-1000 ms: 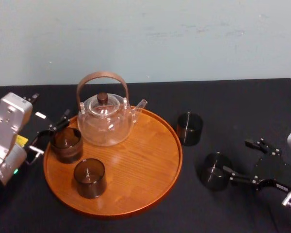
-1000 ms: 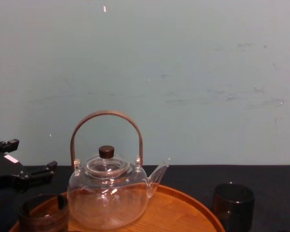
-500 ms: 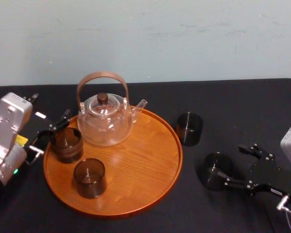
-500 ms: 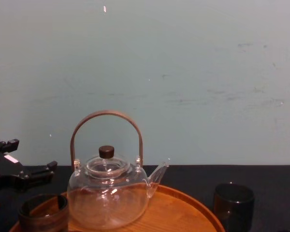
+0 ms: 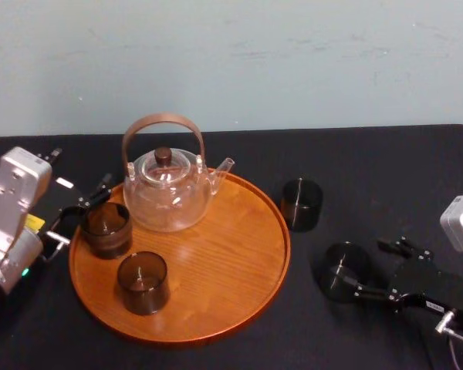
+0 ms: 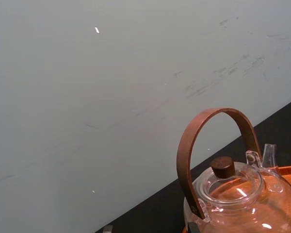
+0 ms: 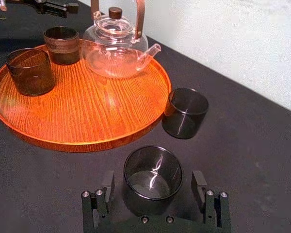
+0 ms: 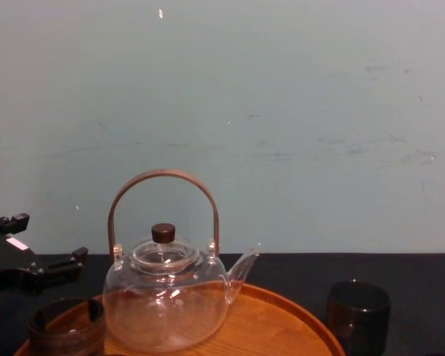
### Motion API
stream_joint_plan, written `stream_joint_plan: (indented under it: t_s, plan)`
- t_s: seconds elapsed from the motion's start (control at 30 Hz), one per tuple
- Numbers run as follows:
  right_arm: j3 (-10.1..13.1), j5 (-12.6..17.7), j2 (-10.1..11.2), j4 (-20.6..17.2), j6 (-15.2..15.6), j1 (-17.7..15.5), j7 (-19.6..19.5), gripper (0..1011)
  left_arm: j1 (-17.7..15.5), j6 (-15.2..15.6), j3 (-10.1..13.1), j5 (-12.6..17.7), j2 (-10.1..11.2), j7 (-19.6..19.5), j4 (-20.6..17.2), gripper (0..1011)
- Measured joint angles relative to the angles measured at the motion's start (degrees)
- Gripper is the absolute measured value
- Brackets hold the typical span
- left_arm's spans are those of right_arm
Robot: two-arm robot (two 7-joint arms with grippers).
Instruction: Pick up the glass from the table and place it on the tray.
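Observation:
A dark smoked glass [image 5: 343, 271] stands on the black table to the right of the round wooden tray [image 5: 224, 262]. My right gripper [image 5: 361, 264] is open and still above and short of it. In the right wrist view the glass [image 7: 153, 174] appears between the two fingers [image 7: 99, 199] with a gap on each side. My left gripper [image 5: 81, 216] is open at the tray's left edge, beside a dark glass [image 5: 106, 229] that stands on the tray. In the chest view the left gripper [image 8: 41, 241] hangs a little above and behind that glass [image 8: 67, 326].
A glass teapot [image 5: 168, 189] with a brown hoop handle stands at the back of the tray. A second glass [image 5: 142, 282] stands at the tray's front left. Another dark glass [image 5: 302, 204] is on the table just off the tray's right rim. Bare wood covers the tray's right half.
My right gripper has come down a little, but its fingers are not yet around the table glass. The left arm, the tray and its contents have not moved.

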Motion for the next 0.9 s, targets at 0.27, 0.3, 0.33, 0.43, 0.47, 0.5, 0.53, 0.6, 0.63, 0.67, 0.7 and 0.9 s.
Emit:
stream_joint_plan:
  t_s: [0.27,0.3,0.33,0.43,0.47,0.5,0.53,0.6,0.63,0.67,0.7,0.9]
  plan:
    - [-0.51,1.34,-0.4,0.66,2.91,1.23,0.79,1010,0.0,0.0,0.0,0.0,0.0,0.0,0.0,1001]
    - [-0.73,1.43,-0.4,0.83,3.36,1.53,0.87,1009,0.0,0.0,0.0,0.0,0.0,0.0,0.0,1001]
    - [-0.86,1.49,-0.4,0.94,3.6,1.72,0.88,1010,0.0,0.0,0.0,0.0,0.0,0.0,0.0,1001]
    - [-1.32,1.67,-0.47,1.41,4.65,2.45,0.9,1010,0.0,0.0,0.0,0.0,0.0,0.0,0.0,1001]
    - [-1.44,1.71,-0.5,1.55,4.85,2.63,0.9,1010,0.0,0.0,0.0,0.0,0.0,0.0,0.0,1001]
    - [-1.52,1.75,-0.52,1.64,4.99,2.77,0.9,1010,0.0,0.0,0.0,0.0,0.0,0.0,0.0,1001]
    - [-1.75,1.82,-0.59,1.9,5.33,3.08,0.9,1010,0.0,0.0,0.0,0.0,0.0,0.0,0.0,1001]
    - [-2.0,1.87,-0.67,2.15,5.61,3.41,0.88,1009,0.0,0.0,0.0,0.0,0.0,0.0,0.0,1001]
    - [-2.25,1.91,-0.77,2.44,5.85,3.8,0.86,1010,0.0,0.0,0.0,0.0,0.0,0.0,0.0,1001]
    - [-2.38,1.92,-0.81,2.58,5.97,4.0,0.86,1010,0.0,0.0,0.0,0.0,0.0,0.0,0.0,1001]
    - [-2.67,1.93,-0.94,2.89,6.18,4.37,0.83,1010,0.0,0.0,0.0,0.0,0.0,0.0,0.0,1001]
    - [-3.66,1.9,-1.4,4.15,6.68,5.81,0.74,1009,0.0,0.0,0.0,0.0,0.0,0.0,0.0,1002]
